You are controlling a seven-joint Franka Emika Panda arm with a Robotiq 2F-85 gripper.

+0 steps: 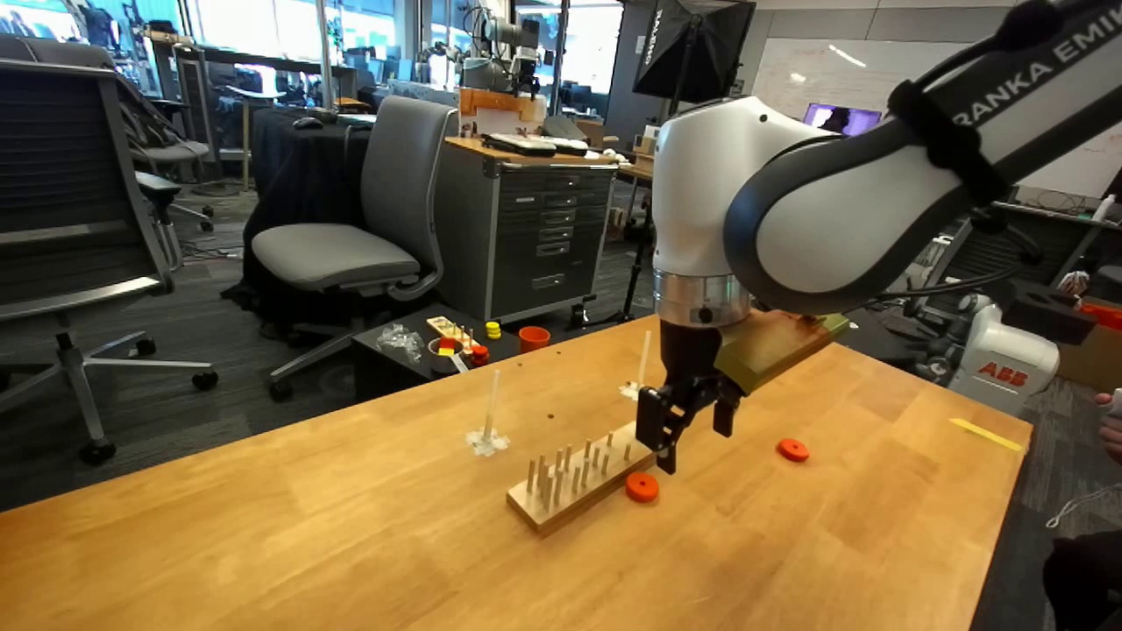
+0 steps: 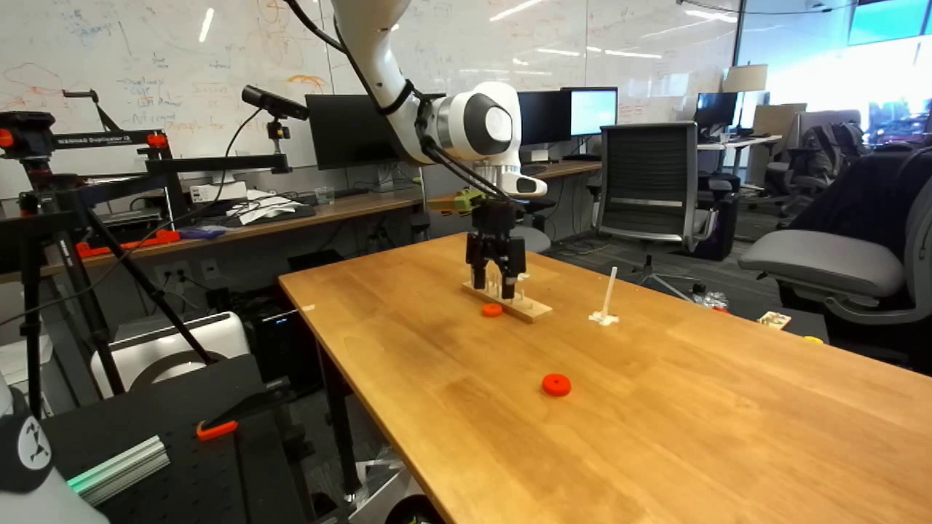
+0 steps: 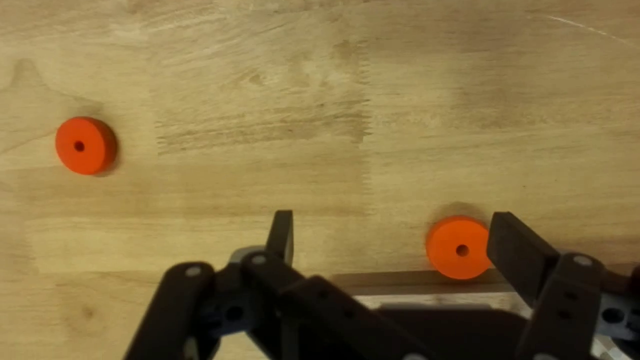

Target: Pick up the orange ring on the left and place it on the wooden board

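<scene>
At centre-left in an exterior view stands a thin upright pin [image 1: 492, 403]; then, slanting across the lower middle, the pegged wooden board [image 1: 580, 498], with no ring on it that I can see. Just beside its near long side lies the orange ring [image 1: 642, 489] that I take as mine to lift; whether the two touch I cannot tell. To its upper right hangs my Robotiq gripper [image 3: 391, 217], fingers spread wide, holding nothing. In the wrist view the ring is off-centre, partly covered by one finger. Farther right is the twin ring [image 1: 793, 450]; since that one sits at the left of the wrist view, my choice between them is a judgement. I reckon I am only at the approach: grasp, lift and placing are all left to do. For movement, there is room over the tabletop [image 1: 263, 543] at lower left of the frame. Through the middle, the board's pegs and a second upright pin [image 1: 646, 359] crowd the space beside and behind my fingers. At lower right I have room out to the tabletop's right edge, with a yellow tape strip [image 1: 986, 434] near its corner.
</scene>
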